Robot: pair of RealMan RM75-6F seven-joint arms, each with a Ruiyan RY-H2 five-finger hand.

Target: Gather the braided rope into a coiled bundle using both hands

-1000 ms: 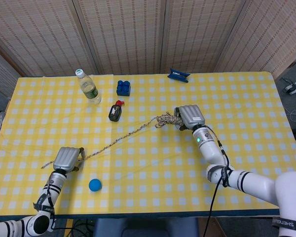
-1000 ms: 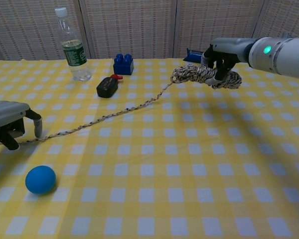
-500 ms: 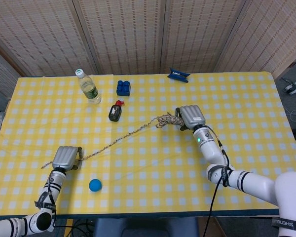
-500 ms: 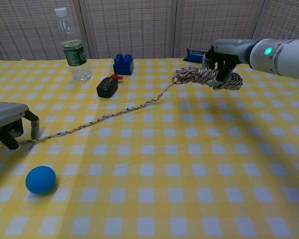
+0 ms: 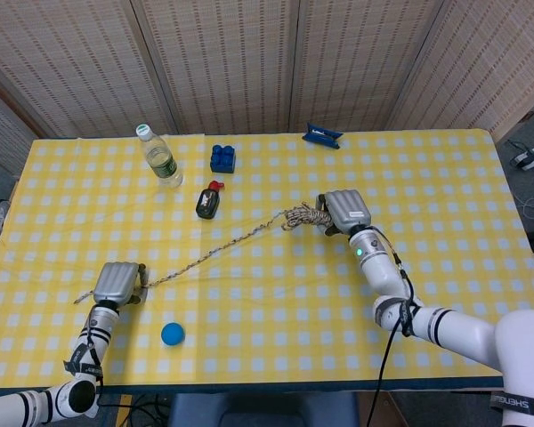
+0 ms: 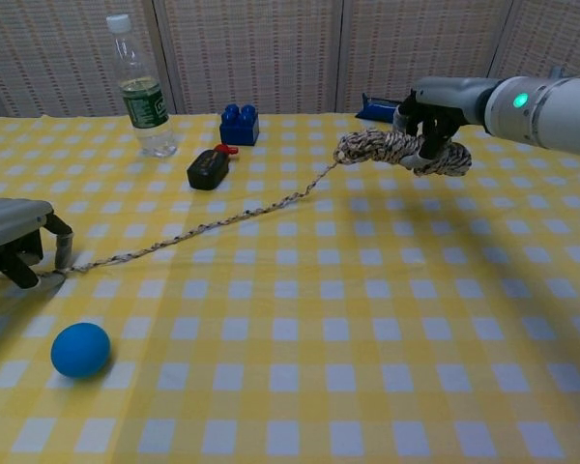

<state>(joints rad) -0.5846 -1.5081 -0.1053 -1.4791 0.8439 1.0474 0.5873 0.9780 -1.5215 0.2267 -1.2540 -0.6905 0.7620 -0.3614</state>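
The braided rope (image 6: 222, 220) is a speckled tan-and-dark cord, bunched into a loose wad at one end and running out straight across the checkered tablecloth (image 6: 367, 319). The right hand (image 6: 431, 108) has its fingers curled around that wad, holding it up off the cloth. The other end is down by the blue ball (image 6: 79, 349), where the left hand (image 6: 14, 237) has its fingers hooked down over it.

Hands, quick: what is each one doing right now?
Left hand: fingers curled down over the braided rope near its free end, holding it at the table.
Right hand: holding the coiled bunch of rope above the table.
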